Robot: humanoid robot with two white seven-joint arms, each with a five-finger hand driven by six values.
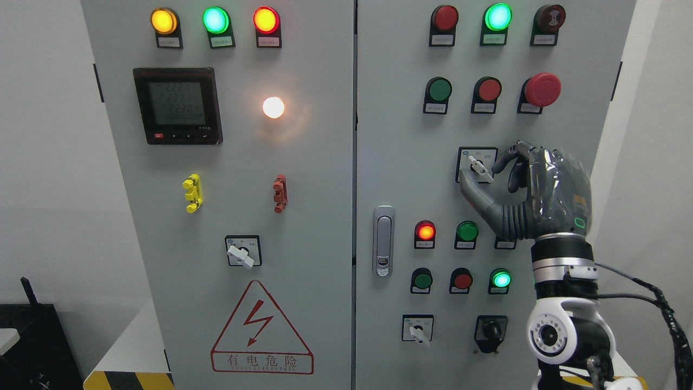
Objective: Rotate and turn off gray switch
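Gray switch point(479, 169) sits on the right door of the control cabinet point(400, 162), in a black-framed plate roughly mid-panel, at about 5 o'clock from the green button point(439, 89) and 12 o'clock from the lower green lamp point(466, 231).

Right hand point(495, 176) comes up from the lower right, palm side toward the panel. Thumb point(474, 190) lies under the lever at its 6 o'clock, curled fingers point(511, 160) sit at its 3 o'clock. Looks like a loose pinch closing around the lever; can't confirm firm contact on both sides from this angle. Left hand isn't visible.

Lever orientation: long axis runs about 11 o'clock to 5 o'clock, with the wider end low at 5 o'clock near the thumb. Which end is the pointer I can't tell.

Handling, my read: small rigid plastic knob on a fixed shaft, probably detented, so it needs torque, not force. It won't deform, but smooth plastic can slip under hard fingertips. Best hold is across the lever's flat sides, close to the hub, then twist about the shaft axis. Pushing inward or levering at the tip risks sliding off.
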